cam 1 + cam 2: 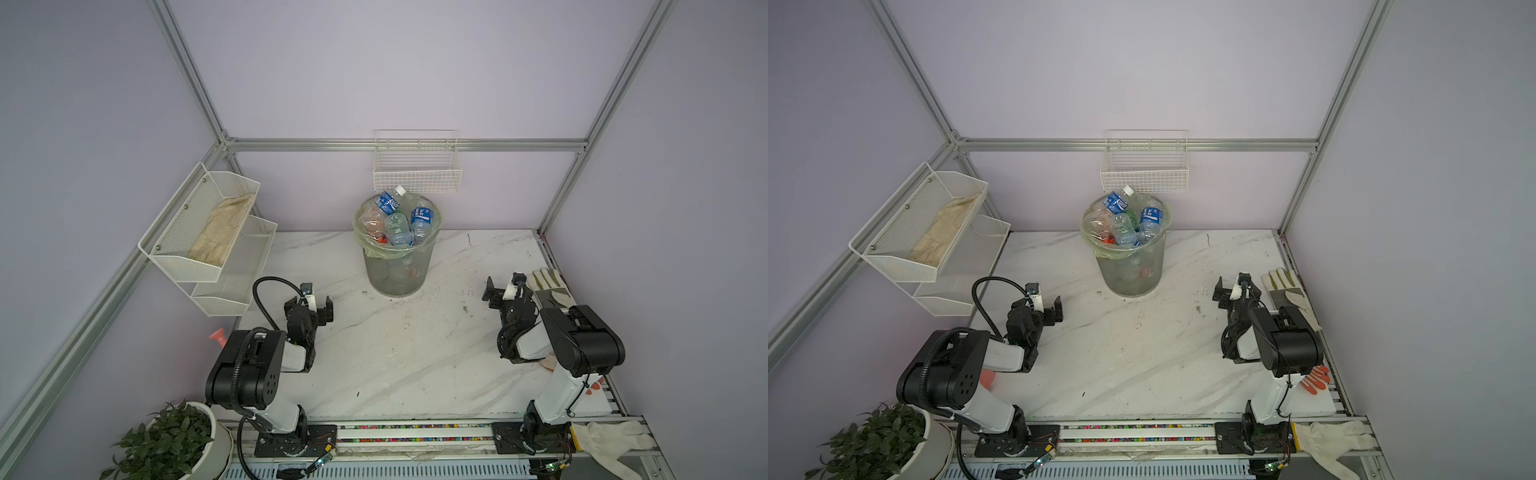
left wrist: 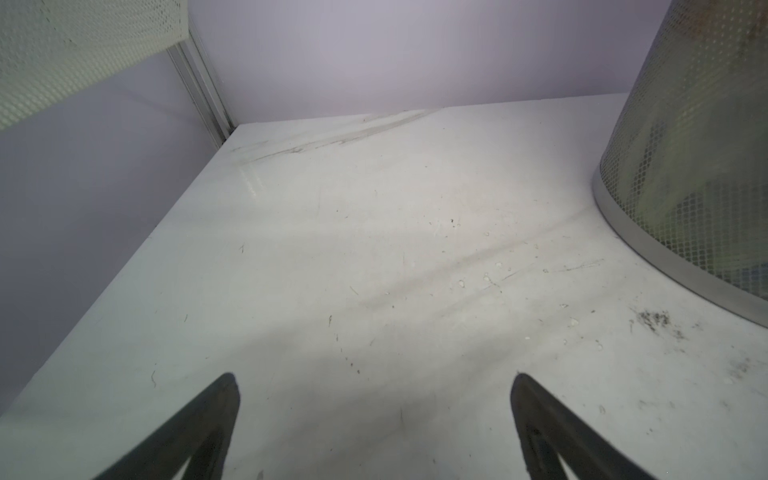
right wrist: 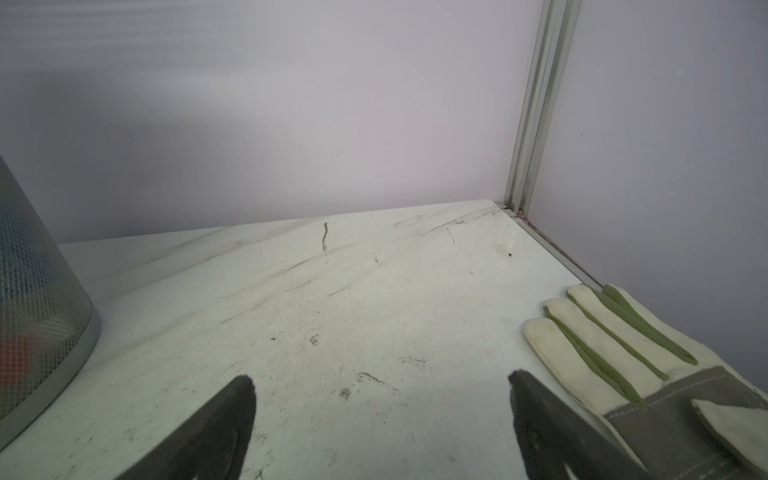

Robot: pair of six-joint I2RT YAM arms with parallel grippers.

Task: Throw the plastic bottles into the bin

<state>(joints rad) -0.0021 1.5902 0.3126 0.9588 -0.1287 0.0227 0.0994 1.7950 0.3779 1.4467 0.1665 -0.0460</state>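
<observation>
While my left fingers (image 2: 218, 407) stand apart and empty near the counter's (image 1: 395, 353) left edge, the bottles (image 1: 399, 224) heap above the bin's (image 1: 395, 278) rim at mid-back. A knock could spill the top one. My right fingers (image 3: 540, 415), also apart, could snag the glove (image 3: 590, 353) beside them. Lower bottles blur behind mesh.

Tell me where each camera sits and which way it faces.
Top view: high over the front rail, looking down at the bin of bottles; both arms show, left pincer and right pincer open.
Top view: stereo twin, same heading, same bin; both arms show.
Left wrist: on the left arm, low over the table, facing the back-left corner; its fingers show.
Right wrist: on the right arm, low, facing the back-right corner and a glove; its fingers show.
Shared: both wrist views catch the bin's mesh wall.
</observation>
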